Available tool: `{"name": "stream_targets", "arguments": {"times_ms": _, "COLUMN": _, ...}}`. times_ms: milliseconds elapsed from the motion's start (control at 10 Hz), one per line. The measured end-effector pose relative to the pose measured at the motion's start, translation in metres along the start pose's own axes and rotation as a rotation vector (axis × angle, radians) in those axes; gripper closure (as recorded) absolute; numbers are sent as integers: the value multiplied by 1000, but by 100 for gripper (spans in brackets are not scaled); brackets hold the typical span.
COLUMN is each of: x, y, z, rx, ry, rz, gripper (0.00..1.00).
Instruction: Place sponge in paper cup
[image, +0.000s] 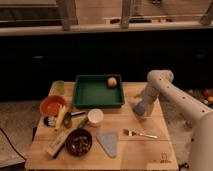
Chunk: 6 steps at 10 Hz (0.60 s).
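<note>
The sponge (140, 108), a small blue-grey block, is at the tip of my gripper (141, 107) on the right side of the wooden table, lying on its surface. The gripper is open at it. My white arm (165, 85) comes in from the right and bends down to it. The paper cup (95, 117), short and white, stands upright near the table's middle, in front of the green tray, well to the left of the gripper.
A green tray (95, 95) holds an orange (112, 82). A yellow-green cup (59, 87), an orange bowl (51, 105), a dark bowl (79, 142) and a tan block (57, 144) are on the left. A grey triangular piece (108, 143) and a fork (140, 133) lie in front.
</note>
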Motion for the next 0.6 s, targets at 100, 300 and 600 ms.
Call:
{"name": "stream_targets", "arguments": {"times_ms": 100, "x": 5, "y": -1, "z": 7, "rx": -10, "ry": 8, "rz": 5, "gripper": 23}}
{"name": "stream_targets", "arguments": {"times_ms": 300, "x": 7, "y": -4, "z": 16, "rx": -20, "ry": 15, "rz": 12, "gripper": 37}}
{"name": "stream_targets", "arguments": {"times_ms": 600, "x": 16, "y": -7, "z": 22, "rx": -11, "ry": 26, "rz": 39, "gripper": 68}}
